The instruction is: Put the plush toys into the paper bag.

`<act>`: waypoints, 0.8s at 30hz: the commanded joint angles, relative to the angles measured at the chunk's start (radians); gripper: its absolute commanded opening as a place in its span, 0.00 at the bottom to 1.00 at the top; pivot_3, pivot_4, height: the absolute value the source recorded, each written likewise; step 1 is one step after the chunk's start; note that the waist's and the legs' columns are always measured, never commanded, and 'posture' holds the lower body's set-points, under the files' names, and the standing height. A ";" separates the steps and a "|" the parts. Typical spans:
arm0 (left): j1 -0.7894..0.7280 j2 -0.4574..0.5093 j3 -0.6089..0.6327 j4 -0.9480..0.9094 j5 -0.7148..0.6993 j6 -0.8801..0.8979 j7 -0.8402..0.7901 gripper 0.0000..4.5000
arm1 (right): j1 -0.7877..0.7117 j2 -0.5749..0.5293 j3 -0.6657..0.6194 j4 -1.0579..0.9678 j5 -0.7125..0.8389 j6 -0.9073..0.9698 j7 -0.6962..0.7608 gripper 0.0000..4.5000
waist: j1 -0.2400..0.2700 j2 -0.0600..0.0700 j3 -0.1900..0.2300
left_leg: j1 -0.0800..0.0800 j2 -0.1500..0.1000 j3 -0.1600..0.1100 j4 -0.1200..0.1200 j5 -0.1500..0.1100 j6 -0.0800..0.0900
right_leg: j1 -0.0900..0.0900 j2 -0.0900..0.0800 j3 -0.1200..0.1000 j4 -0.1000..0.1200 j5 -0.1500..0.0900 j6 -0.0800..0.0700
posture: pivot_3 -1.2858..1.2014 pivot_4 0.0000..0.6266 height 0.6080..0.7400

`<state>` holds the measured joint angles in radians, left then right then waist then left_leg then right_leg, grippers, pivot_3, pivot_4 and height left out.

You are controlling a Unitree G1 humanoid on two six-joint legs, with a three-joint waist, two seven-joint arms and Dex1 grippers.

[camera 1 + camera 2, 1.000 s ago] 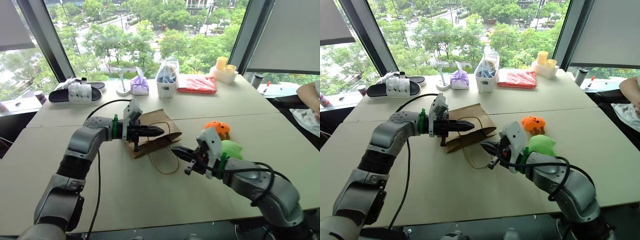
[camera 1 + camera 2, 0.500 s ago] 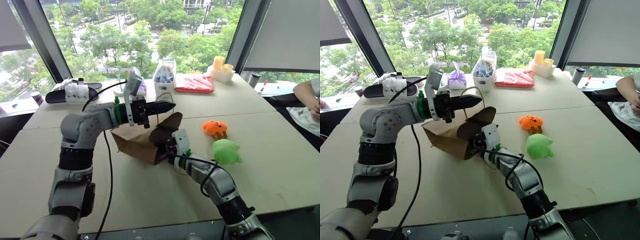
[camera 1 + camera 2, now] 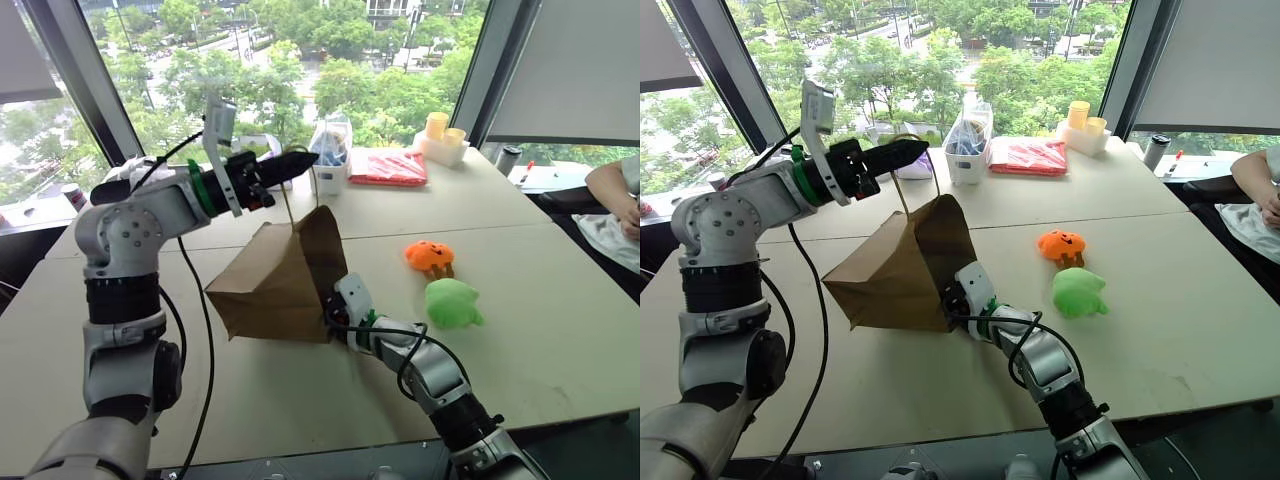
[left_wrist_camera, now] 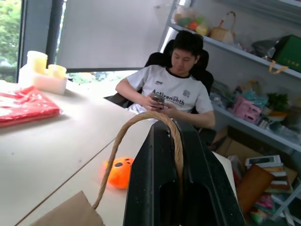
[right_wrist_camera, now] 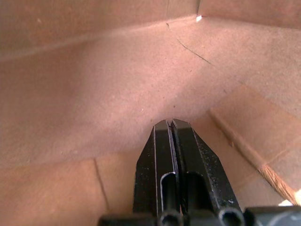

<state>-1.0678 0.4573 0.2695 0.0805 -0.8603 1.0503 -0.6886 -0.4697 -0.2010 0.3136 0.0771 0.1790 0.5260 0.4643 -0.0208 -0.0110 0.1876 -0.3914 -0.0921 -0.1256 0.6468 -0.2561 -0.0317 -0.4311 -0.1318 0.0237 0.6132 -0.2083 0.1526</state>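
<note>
The bag [image 3: 275,275] is hung by its handle [image 4: 141,136] from the closed left pincer [image 3: 300,162], the closed, empty right pincer [image 5: 170,127] is pushed inside, and both toys [image 3: 433,256] [image 3: 452,302] are left beside it on the surface [image 3: 560,300].

Left arm: raised high, forearm angled across toward the right; left tool [image 3: 300,162] pointing near level, black fingers pressed together on a cord handle [image 4: 141,123]. Right arm: stretched low and forward; right tool [image 5: 170,123] with fingers pressed together, tips touching.
</note>
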 commanded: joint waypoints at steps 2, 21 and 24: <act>-0.026 0.030 0.031 -0.018 -0.026 -0.054 -0.036 0.01 | 0.063 -0.022 0.011 -0.056 -0.017 0.067 0.014 0.00 | 0.003 0.000 0.000 | 0.000 0.000 0.000 0.000 0.000 0.000 | 0.000 0.000 0.000 0.000 0.000 0.000 | 0.52 0.24 1.00; 0.312 0.100 -0.326 -0.313 0.093 -0.262 -0.438 0.00 | 0.181 -0.198 -0.434 -0.831 0.333 0.589 -0.003 0.06 | 0.015 0.000 0.000 | 0.000 0.001 -0.001 0.001 -0.004 0.004 | 0.002 0.001 0.000 -0.001 0.000 -0.001 | 0.52 0.24 1.00; 0.315 0.100 -0.309 -0.324 0.086 -0.265 -0.420 0.00 | 0.215 -0.318 -0.604 -0.870 0.379 0.653 0.019 0.31 | 0.024 0.000 0.000 | -0.001 0.001 -0.001 0.001 -0.004 0.006 | 0.003 0.001 0.000 -0.003 0.000 -0.001 | 0.52 0.24 1.00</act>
<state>-0.7459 0.5517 -0.0641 -0.2113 -0.7671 0.8017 -1.1126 -0.2539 -0.4904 -0.2015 -0.7435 0.5257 1.1549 0.4688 0.0028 -0.0110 0.1876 -0.3918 -0.0912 -0.1263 0.6480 -0.2605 -0.0259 -0.4283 -0.1311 0.0238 0.6104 -0.2084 0.1518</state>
